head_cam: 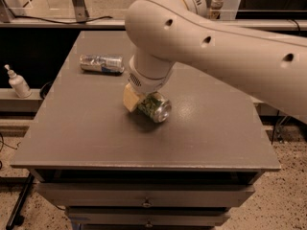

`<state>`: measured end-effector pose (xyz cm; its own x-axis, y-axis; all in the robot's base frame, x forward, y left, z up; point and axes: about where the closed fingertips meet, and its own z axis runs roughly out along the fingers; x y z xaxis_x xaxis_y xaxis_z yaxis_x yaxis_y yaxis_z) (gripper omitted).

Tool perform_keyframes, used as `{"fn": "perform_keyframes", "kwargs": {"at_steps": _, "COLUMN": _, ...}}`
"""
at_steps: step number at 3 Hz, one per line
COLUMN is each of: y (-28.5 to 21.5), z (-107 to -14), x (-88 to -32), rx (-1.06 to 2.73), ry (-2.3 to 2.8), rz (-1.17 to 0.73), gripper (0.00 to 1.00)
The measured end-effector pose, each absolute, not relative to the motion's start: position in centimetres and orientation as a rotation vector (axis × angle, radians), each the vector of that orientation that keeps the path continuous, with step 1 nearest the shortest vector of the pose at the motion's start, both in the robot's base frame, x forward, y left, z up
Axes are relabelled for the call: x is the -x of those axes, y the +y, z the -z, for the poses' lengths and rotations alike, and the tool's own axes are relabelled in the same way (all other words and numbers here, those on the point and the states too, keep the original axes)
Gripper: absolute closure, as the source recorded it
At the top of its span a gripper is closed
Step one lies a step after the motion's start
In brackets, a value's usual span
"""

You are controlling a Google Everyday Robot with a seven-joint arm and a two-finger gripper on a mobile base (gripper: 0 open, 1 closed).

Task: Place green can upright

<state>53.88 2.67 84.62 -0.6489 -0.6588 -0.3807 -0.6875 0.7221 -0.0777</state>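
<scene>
The green can (156,108) lies on its side, slightly tilted, near the middle of the grey table (86,128). Its silver end faces the front right. My gripper (143,103) comes down onto it from the big white arm (216,42) and is shut on the can's body. One pale yellow finger (129,98) shows on the can's left side; the other finger is hidden behind the can and the wrist. The can's lower edge is at or just above the tabletop.
A silver-and-blue can (101,63) lies on its side at the back left of the table. A white pump bottle (18,82) stands on a ledge left of the table. Drawers (144,195) sit below the front edge.
</scene>
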Motion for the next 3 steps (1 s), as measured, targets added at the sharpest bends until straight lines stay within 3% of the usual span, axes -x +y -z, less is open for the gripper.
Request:
{"fn": "perform_keyframes", "kwargs": {"at_steps": 1, "y": 2.6, "z": -87.0, "x": -54.8, "rx": 1.039, "ry": 2.474, "rz": -0.106, "gripper": 1.00}}
{"fn": "perform_keyframes", "kwargs": {"at_steps": 3, "y": 1.9, "z": -93.0, "x": -56.5, "rx": 1.017, "ry": 2.217, "rz": -0.305, "gripper": 1.00}}
